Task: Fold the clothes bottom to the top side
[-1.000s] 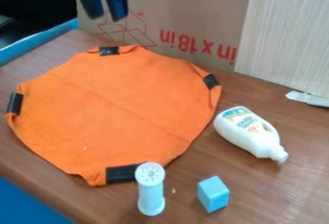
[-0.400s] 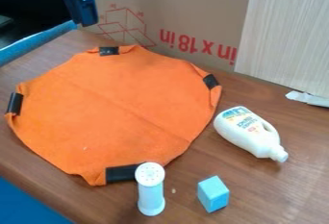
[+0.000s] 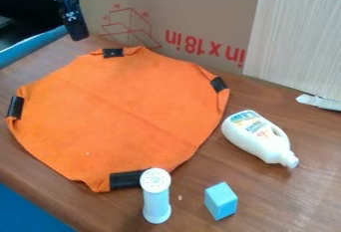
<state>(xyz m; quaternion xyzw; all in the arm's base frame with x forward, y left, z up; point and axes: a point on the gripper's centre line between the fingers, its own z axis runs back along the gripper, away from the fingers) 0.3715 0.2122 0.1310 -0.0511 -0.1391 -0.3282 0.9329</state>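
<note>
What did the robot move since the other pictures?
The black gripper moved left and a bit lower in the picture, near the cloth's far side. The orange cloth, white bottle, white shaker and blue block all stayed put.

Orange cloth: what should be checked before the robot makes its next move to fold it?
- Orange cloth spread out, ready for folding: ok.
- Gripper at the bottom edge: not ok, it hangs beyond the cloth's top left.
- Bottom black strip unobstructed: not ok, the white shaker stands in front, partly hiding it.
- Shaker not touching the cloth: ok.
- White bottle off the cloth: ok, lying to its right.
- Blue block off the cloth: ok.
</note>
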